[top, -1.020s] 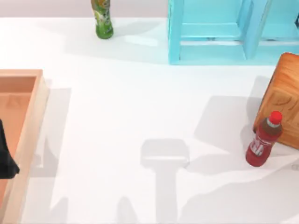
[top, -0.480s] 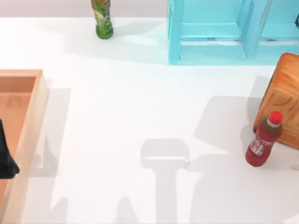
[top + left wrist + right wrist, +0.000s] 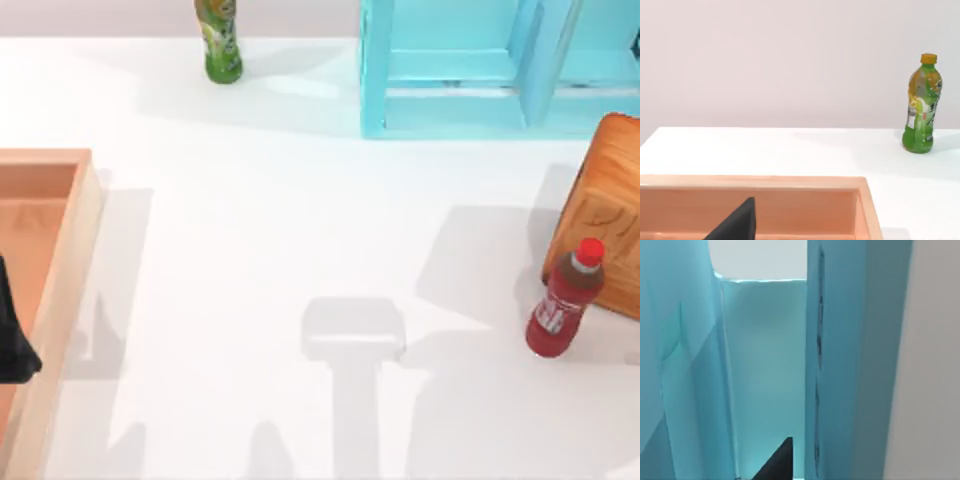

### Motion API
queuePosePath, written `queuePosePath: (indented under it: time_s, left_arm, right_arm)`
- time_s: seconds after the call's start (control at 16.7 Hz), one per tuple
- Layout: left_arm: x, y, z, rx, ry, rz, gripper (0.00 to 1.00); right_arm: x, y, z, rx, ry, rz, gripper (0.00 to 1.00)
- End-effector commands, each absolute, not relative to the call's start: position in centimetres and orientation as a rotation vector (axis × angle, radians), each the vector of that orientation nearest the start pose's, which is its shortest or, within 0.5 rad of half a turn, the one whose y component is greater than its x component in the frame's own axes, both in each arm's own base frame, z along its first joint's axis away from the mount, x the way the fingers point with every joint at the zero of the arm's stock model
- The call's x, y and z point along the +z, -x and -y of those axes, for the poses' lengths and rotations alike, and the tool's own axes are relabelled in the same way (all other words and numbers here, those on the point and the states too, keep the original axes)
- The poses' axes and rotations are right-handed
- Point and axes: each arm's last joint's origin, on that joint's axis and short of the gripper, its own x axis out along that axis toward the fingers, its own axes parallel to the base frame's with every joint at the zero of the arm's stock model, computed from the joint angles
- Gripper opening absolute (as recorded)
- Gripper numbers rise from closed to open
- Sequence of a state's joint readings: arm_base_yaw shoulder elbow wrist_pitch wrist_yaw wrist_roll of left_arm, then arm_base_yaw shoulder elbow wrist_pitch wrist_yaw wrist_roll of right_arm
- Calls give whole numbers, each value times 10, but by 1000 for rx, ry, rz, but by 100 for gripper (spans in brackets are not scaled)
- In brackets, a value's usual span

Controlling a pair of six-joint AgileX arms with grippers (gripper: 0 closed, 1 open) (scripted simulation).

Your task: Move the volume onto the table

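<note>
- Nothing standing on the table (image 3: 280, 220) has shifted since the earlier frames; the left gripper (image 3: 14, 335) keeps its place at the top view's left edge.
- I see the left gripper as a dark shape over the wooden tray (image 3: 70, 260). How wide it stands I cannot tell.
- Left wrist view: a dark tip of that gripper sits above the tray floor, with the green bottle (image 3: 922, 112) upright far off on the white surface.
- Right gripper (image 3: 777, 462): a dark wedge inside a compartment of the light-blue shelf unit (image 3: 855, 365), close to an upright panel. Its spread I cannot tell.
- Where the volume lies I cannot tell; I cannot separate it from the blue panels.
- Red bottle (image 3: 562, 300) stands upright just beside the wooden block (image 3: 610, 210) at the table's right side.
- Shelf unit stands at the far edge, right of centre; the green bottle stands well to its left.
</note>
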State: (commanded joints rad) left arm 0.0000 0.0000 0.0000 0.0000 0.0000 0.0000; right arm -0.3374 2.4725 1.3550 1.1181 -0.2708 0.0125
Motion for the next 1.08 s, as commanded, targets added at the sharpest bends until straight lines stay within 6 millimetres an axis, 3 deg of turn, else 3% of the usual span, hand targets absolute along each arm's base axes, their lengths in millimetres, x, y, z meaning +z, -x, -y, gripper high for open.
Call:
queuePosePath:
  time_s: [0.48, 1.08]
  left_arm:
    - [160, -106, 1, 0, 0, 0, 100]
    - [160, -106, 1, 0, 0, 0, 100]
  right_arm:
    - [69, -468, 149, -38, -3, -2, 2]
    - [70, -467, 153, -45, -4, -3, 0]
